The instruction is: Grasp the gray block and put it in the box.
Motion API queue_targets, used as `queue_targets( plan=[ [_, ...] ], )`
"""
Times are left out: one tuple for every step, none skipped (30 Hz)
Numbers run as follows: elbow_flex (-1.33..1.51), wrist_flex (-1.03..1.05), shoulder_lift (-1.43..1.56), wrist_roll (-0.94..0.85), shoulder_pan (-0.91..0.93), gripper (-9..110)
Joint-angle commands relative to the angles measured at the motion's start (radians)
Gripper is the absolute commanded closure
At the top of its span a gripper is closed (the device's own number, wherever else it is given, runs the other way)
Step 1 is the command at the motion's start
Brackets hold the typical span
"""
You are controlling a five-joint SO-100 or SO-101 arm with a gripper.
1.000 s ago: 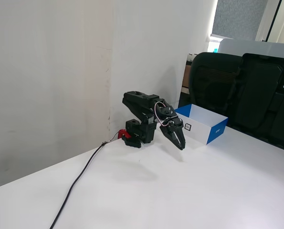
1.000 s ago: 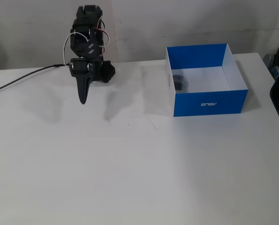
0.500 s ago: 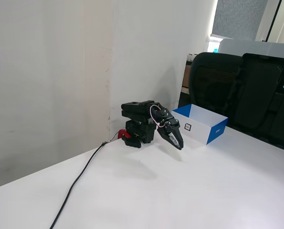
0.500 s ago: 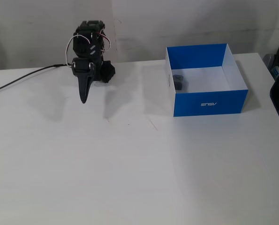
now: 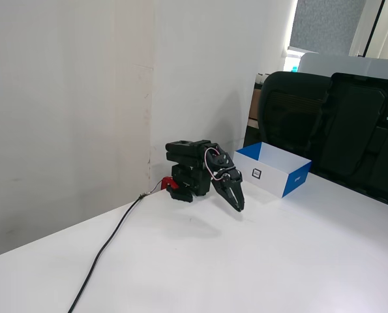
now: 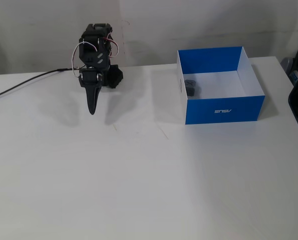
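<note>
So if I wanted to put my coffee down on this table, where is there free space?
Nearly everywhere. The table is bare across the whole front, and between the gripper and the box. Busy spots: the back corner with the arm's base and its cable, and the box, where the gray block lies by one wall.

Office interior: plain white laminate desk [image 5: 298,261], black mesh-backed swivel chairs [image 5: 291,120] behind, bare white painted wall [image 5: 70,98], grey fabric partition panel [image 5: 324,23].
</note>
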Motion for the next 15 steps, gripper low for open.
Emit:
queue_targets(
  plan=[
    [0.018,0.002,0.009,0.006,-0.002,100],
    [0.026,-0.005,0.009,0.006,-0.008,100],
    [0.034,-0.009,0.009,0.006,-0.014,100],
    [0.043,-0.014,0.009,0.006,-0.017,100],
    [0.049,-0.015,0.009,0.006,-0.020,100],
    [0.055,-0.015,0.009,0.008,-0.021,99],
    [0.060,-0.015,0.009,0.008,-0.021,99],
    [0.063,-0.015,0.009,0.008,-0.021,99],
    [0.067,-0.015,0.009,0.008,-0.021,99],
    [0.072,-0.017,0.009,0.008,-0.018,99],
    [0.075,-0.017,0.009,0.008,-0.018,99],
    [0.077,-0.018,0.009,0.008,-0.018,99],
    [0.078,-0.018,0.009,0.008,-0.018,99],
    [0.084,-0.020,0.009,0.008,-0.014,99],
    [0.091,-0.026,0.009,0.008,-0.011,98]
  ],
)
